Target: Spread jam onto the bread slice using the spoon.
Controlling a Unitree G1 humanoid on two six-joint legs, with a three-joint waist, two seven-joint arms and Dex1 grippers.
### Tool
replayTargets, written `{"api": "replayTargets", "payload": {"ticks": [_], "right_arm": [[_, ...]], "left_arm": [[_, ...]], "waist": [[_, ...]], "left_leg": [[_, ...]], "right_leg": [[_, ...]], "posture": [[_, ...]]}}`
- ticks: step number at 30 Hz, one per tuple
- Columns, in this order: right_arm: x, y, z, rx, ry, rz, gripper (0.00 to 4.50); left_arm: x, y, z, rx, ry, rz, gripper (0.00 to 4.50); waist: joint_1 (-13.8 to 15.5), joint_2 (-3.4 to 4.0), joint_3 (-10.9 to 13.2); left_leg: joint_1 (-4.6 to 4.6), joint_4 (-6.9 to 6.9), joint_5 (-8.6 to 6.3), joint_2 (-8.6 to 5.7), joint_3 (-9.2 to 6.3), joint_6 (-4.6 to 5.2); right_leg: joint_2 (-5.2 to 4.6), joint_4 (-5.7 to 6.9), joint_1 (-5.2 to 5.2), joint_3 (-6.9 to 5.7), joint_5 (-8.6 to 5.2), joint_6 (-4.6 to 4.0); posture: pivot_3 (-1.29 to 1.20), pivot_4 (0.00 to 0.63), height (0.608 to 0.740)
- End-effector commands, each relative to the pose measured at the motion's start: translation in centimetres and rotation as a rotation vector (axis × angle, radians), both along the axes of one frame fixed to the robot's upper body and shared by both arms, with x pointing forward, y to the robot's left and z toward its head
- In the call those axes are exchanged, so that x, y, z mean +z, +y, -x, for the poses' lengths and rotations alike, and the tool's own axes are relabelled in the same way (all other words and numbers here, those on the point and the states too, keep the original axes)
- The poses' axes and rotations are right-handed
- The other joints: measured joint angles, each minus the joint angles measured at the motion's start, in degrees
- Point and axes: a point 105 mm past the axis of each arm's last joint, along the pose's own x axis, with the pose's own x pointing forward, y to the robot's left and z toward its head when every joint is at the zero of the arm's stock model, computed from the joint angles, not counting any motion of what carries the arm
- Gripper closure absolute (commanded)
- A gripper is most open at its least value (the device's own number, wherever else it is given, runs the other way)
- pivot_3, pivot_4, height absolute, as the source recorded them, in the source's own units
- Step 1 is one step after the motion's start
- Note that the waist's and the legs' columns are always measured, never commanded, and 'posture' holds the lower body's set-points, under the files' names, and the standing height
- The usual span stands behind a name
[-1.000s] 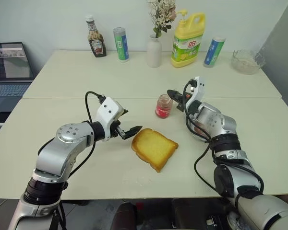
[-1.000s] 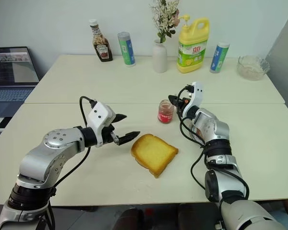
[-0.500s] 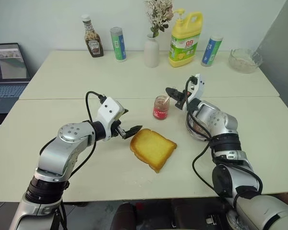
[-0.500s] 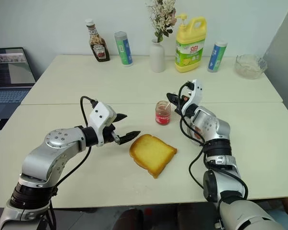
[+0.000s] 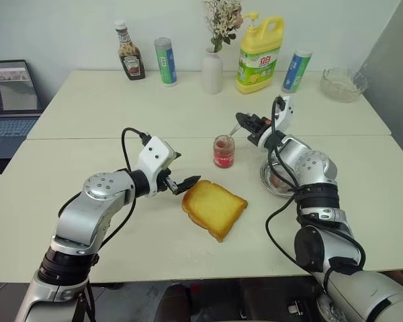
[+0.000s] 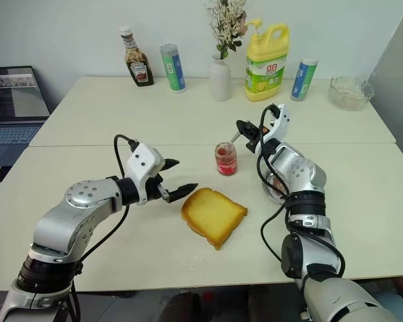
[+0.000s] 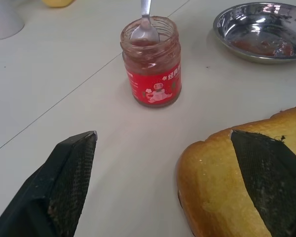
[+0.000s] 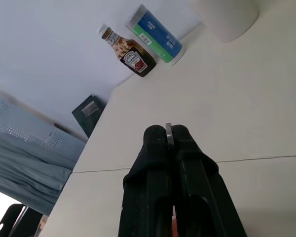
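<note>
While the right pincer (image 6: 245,129) hangs above and just behind the jam (image 6: 225,159), its two black fingers are clenched on the thin handle of the spoon (image 7: 145,27), whose bowl dips into the open mouth of the small glass jar; in the right wrist view the handle's end shows as a sliver of metal pinched between the fingertips (image 8: 158,136). The jar stands upright on the desk (image 5: 121,107), near the seam where two tabletops meet, with its red label turned toward the left arm. The bread slice (image 5: 213,207) lies flat on the desk in front of the jar and slightly to the robot's left of it, apart from the jar. The left pincer (image 5: 183,185) is released, its fingers spread wide, and it sits low at the slice's left corner: in the left wrist view one finger (image 7: 71,168) stands over bare desk and the other lies over the crust of the slice, though whether it presses on the bread I cannot tell. From that pincer the jam jar lies ahead and well apart. A round shallow steel dish (image 7: 259,30) with a reddish smear inside rests on the desk to the right of the jar, below the right forearm. Along the far edge of the desk stand a ketchup bottle (image 5: 129,51), two blue and green cylinders (image 5: 165,62), a white vase with dried flowers (image 5: 212,70), a yellow detergent bottle (image 5: 258,57) and a glass bowl (image 5: 340,84). A laptop (image 5: 12,90) sits open off to the left.
</note>
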Motion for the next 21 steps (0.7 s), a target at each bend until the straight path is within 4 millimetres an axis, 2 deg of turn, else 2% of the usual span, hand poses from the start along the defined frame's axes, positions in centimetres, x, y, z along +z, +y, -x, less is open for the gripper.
{"api": "replayTargets", "payload": {"ticks": [1, 12, 21], "right_arm": [[2.5, -0.3, 0.1, 0.001, -0.054, -0.054, 4.47], [3.1, -1.5, 0.2, -0.026, -0.020, -0.109, 4.47], [3.9, -1.7, 0.6, -0.019, -0.015, -0.157, 4.47]], "left_arm": [[0.9, -0.5, 0.1, -0.023, -0.046, -0.004, 0.00], [1.1, -0.4, -0.1, -0.027, -0.057, 0.002, 0.00], [1.2, -0.5, -0.1, -0.032, -0.067, 0.008, 0.00]], "waist": [[0.0, 0.00, 0.0], [0.0, 0.00, 0.0], [0.0, 0.00, 0.0]], "left_leg": [[0.00, 0.00, 0.00, 0.00, 0.00, 0.00], [-0.06, -0.01, 0.00, 0.00, -0.02, 0.00], [-0.09, -0.03, 0.00, 0.00, -0.02, 0.00]], "right_leg": [[0.00, 0.00, 0.00, 0.00, 0.00, 0.00], [0.00, -0.05, -0.02, -0.02, 0.00, 0.00], [0.00, -0.09, -0.03, -0.02, 0.00, 0.00]], "posture": [[0.00, 0.150, 0.740], [0.00, 0.150, 0.740], [0.00, 0.150, 0.740]]}}
